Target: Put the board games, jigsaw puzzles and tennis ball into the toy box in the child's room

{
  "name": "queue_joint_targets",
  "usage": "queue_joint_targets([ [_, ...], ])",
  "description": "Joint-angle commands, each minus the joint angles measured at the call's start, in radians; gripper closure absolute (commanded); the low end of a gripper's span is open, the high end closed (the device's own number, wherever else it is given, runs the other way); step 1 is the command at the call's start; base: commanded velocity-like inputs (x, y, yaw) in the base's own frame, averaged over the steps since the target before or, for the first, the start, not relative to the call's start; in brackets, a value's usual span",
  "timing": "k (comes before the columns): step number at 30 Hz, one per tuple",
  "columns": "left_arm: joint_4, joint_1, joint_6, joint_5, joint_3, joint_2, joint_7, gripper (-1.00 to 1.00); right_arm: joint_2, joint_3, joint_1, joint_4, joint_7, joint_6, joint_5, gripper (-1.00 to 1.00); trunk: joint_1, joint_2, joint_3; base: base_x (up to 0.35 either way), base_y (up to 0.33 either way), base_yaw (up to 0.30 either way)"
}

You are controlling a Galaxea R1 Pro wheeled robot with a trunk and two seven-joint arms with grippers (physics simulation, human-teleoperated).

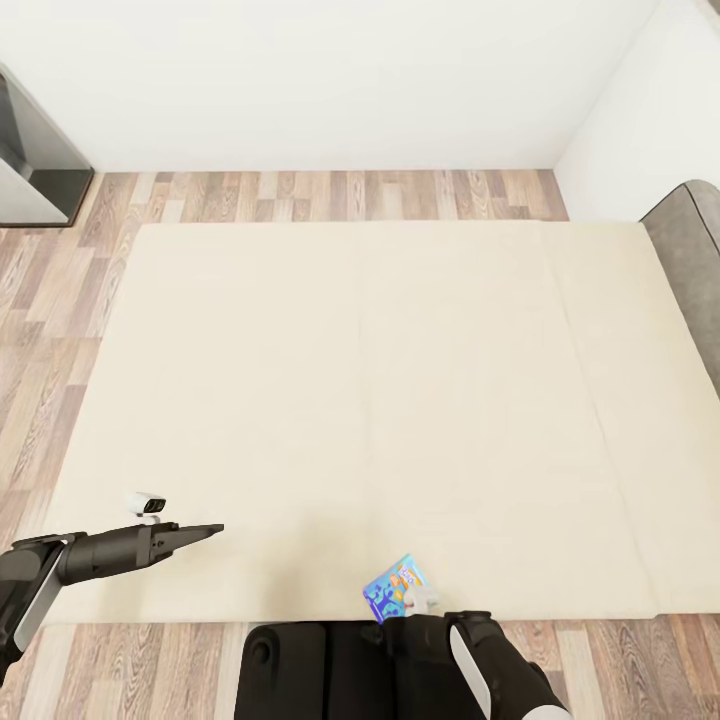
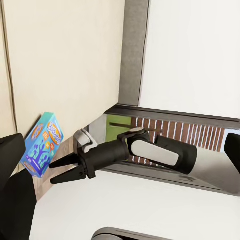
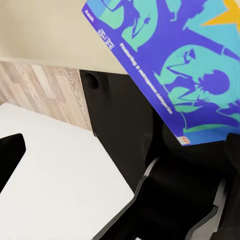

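The bed [image 1: 400, 400] lay broad and flat under the head camera, a smooth cream sheet with faint lengthwise seams. Wood-grain plank floor [image 1: 60, 300] in mixed brown and grey showed along its left, far and near edges. A plain white wall [image 1: 300, 80] stood beyond, a dark glossy cabinet [image 1: 35, 150] sat at the far left, and a rounded grey padded headboard [image 1: 690, 260] closed the bed's right end.

One board game [image 1: 396, 587], a thin flat box printed in blue, teal and orange, sat tilted at the bed's near edge, right of centre. The right gripper [image 1: 420, 600] was at that box, its matte black arm with a white panel rising from the near side. In the right wrist view the box [image 3: 180, 65] showed large, its purple and teal cover with pale figures just beyond the black fingers [image 3: 10, 155], which stood apart; whether they touched the box I could not tell.

The left gripper [image 1: 205, 530] hovered over the bed's near left part, a slim black wedge pointing right, its fingers [image 2: 62, 170] wide apart and holding nothing. The left wrist view also caught the box [image 2: 42, 144] near the right gripper's tips, beside the cream sheet.
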Motion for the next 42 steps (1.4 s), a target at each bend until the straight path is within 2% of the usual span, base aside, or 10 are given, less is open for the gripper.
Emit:
queue_joint_targets([
  [1,0.0,0.0,0.01,0.0,0.0,0.0,-0.004,-1.0,0.0,0.0,0.0,-0.001,0.001,0.006,-0.001,-1.0,0.001,-0.002,-0.001,0.0,0.0,0.0],
  [15,0.0,0.0,0.01,0.0,0.0,0.0,-0.004,-1.0,0.0,0.001,0.0,0.001,0.001,0.007,-0.002,-1.0,0.001,-0.002,-0.003,0.0,0.0,0.0],
  [28,0.0,0.0,0.01,0.001,0.0,0.0,-0.004,-1.0,0.001,0.0,0.0,0.001,0.001,0.009,-0.002,-1.0,0.001,-0.002,-0.02,0.0,0.0,0.0],
  [42,0.0,0.0,0.011,0.0,0.0,0.0,-0.004,-1.0,0.001,0.0,0.0,0.001,0.001,0.009,-0.002,-1.0,0.001,-0.002,-0.025,0.0,0.0,0.0],
])
